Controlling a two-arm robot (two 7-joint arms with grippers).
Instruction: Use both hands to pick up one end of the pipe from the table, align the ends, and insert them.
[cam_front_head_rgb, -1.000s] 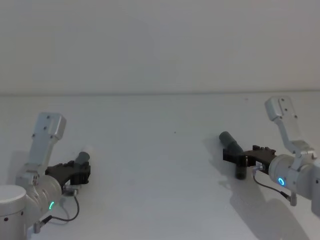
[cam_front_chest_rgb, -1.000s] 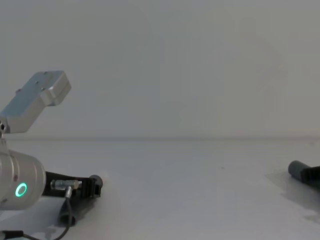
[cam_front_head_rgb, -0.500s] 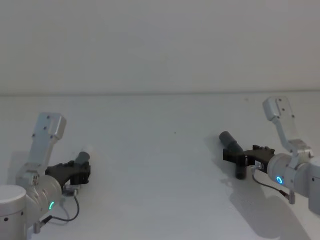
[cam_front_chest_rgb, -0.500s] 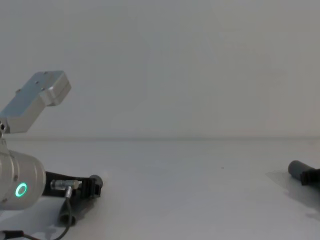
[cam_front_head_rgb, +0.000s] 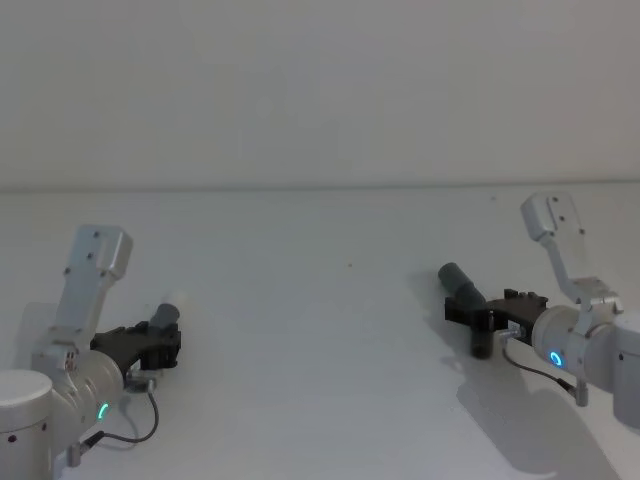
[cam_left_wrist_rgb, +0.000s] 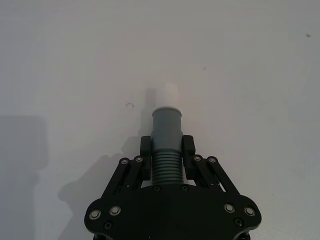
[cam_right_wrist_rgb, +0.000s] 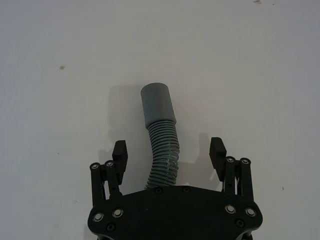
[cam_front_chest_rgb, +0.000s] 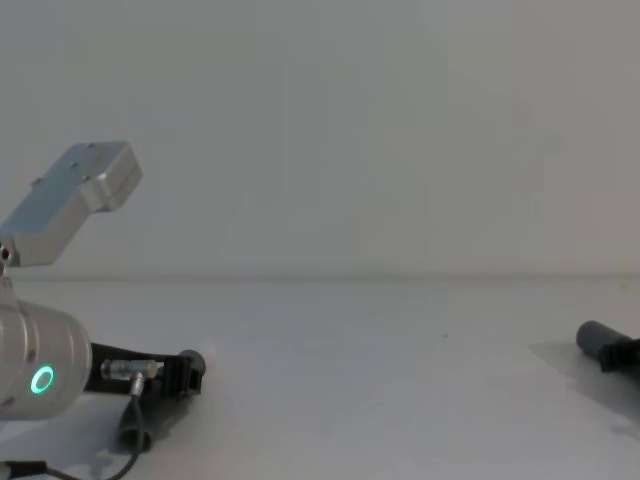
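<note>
Two short pipes lie on the white table (cam_front_head_rgb: 320, 350), one at each side. My left gripper (cam_left_wrist_rgb: 166, 146) is shut on one corrugated hose (cam_left_wrist_rgb: 166, 167) just behind a grey cuff (cam_left_wrist_rgb: 166, 125) with a white tip (cam_left_wrist_rgb: 168, 94); it sits low at the left (cam_front_head_rgb: 160, 345). The right gripper (cam_right_wrist_rgb: 169, 150) stands open, its fingers (cam_right_wrist_rgb: 120, 152) apart on either side of the other hose (cam_right_wrist_rgb: 162, 160), behind the plain wider cuff (cam_right_wrist_rgb: 157, 105). In the head view that gripper (cam_front_head_rgb: 487, 316) is at the right, with the cuff (cam_front_head_rgb: 460, 282) pointing away toward the middle.
A thin black cable (cam_front_head_rgb: 140, 425) loops by the left wrist. The white wall rises behind the table's far edge (cam_front_head_rgb: 320, 187). Bare table lies between the two grippers.
The right arm has shifted slightly, its gripper edging further into the chest view. The left arm and its held pipe have not moved.
</note>
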